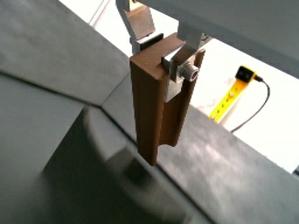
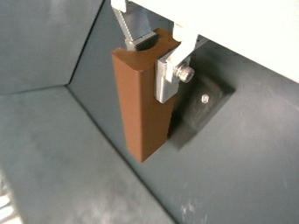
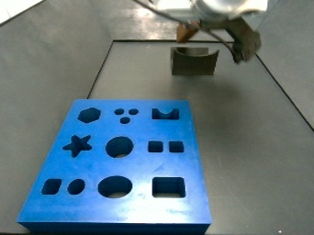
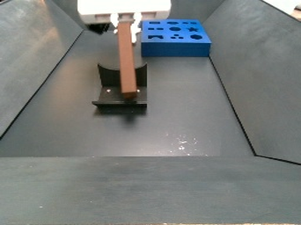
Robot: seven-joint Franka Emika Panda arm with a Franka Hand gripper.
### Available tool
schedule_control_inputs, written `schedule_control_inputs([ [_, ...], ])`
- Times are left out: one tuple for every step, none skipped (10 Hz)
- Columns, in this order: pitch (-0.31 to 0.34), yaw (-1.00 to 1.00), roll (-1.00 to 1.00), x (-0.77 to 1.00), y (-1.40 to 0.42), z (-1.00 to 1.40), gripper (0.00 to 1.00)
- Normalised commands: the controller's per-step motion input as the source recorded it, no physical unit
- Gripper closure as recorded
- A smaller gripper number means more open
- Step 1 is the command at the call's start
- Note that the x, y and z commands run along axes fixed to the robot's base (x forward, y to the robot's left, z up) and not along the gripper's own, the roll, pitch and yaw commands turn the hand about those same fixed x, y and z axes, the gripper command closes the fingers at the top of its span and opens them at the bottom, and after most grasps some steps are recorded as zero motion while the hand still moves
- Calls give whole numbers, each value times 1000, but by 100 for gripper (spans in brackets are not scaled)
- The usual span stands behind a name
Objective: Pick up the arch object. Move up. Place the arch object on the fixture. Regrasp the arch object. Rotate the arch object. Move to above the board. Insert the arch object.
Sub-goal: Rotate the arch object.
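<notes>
1. The gripper (image 1: 163, 45) is clamped on the arch object (image 1: 158, 105). In both wrist views the silver finger plates sit on opposite faces of the block's upper end.
2. The arch object (image 2: 142, 101) hangs at a slant from the jaws, long axis tilted. Most of its length lies below the fingertips; only the top end is between the fingers (image 2: 172, 68).
3. In a side view the arch object (image 4: 126, 61) looks like an upright orange-brown bar. Its lower end is right at or just above the fixture (image 4: 120, 97). I cannot tell whether they touch.
4. In a wrist view the fixture (image 2: 198, 109) shows just behind the block's lower half: a dark base plate with a screw head visible.
5. In a side view the gripper (image 3: 208, 35) is at the far end of the bin, over the fixture (image 3: 194, 61). The arch object is mostly hidden there by the gripper body.
6. The board (image 3: 117, 165) lies flat on the bin floor, well apart from the fixture, nearer that camera. Its cutouts (star, hexagon, circles, squares, arch) face up.
7. In a side view the board (image 4: 177, 39) sits behind and to the right of the gripper (image 4: 121, 19), not under it.
8. A yellow item with a black cable (image 1: 237, 87) lies outside the bin wall; too blurred to identify.
</notes>
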Motion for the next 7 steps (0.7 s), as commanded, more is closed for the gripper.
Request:
schedule_control_inputs([
  [-114,-45,-140,-1000,264,800,100],
  [-116,-58,-144,-1000,249,773,100],
  [-115,-83,-140,-1000,211,695,100],
  [-110,-92,-139,-1000,196,658,100],
  [-97,-104,-132,-1000,168,572,100],
  [-87,-112,-138,-1000,152,466,100],
  [-73,-112,-136,-1000,140,381,100],
])
